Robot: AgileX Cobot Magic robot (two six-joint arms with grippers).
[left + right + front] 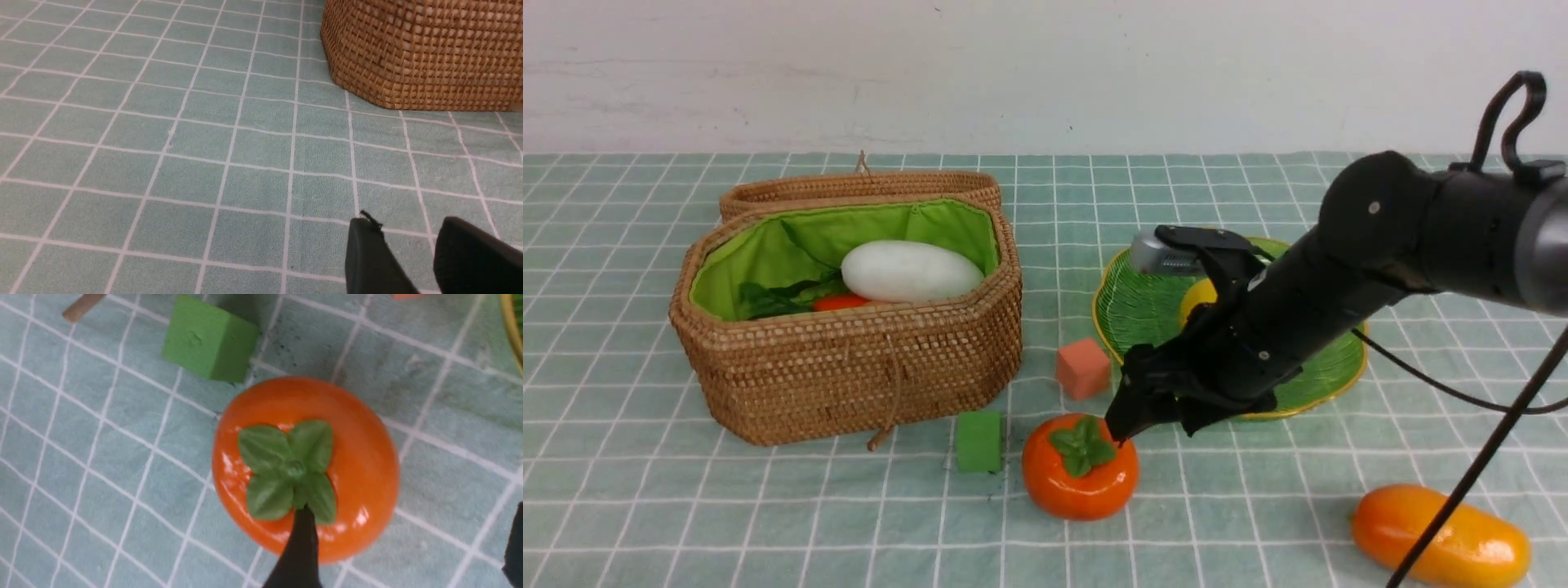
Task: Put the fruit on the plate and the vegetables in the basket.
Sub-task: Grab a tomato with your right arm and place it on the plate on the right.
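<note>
While the front view omits it, left wrist view shows left gripper [408, 228], jaws apart, empty, near basket [421, 53] holding radish [911, 271] and carrot [840, 302]. Persimmon [1078, 482] on cloth [768, 506]: right gripper [410, 514] spread wide, one fingertip [302, 526] at its leaf cap [288, 469]. Lemon [1196, 298] on plate [1143, 314]; mango [1478, 547] on cloth.

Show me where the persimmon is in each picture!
Front view: the persimmon sits low in the middle, on the cloth, just right of the green cube.
Left wrist view: not in it; only cloth and a basket corner show.
Right wrist view: the persimmon fills the middle, leaf cap facing the camera.
Shared landmark: the green cube, next to the persimmon in the front and right wrist views.
</note>
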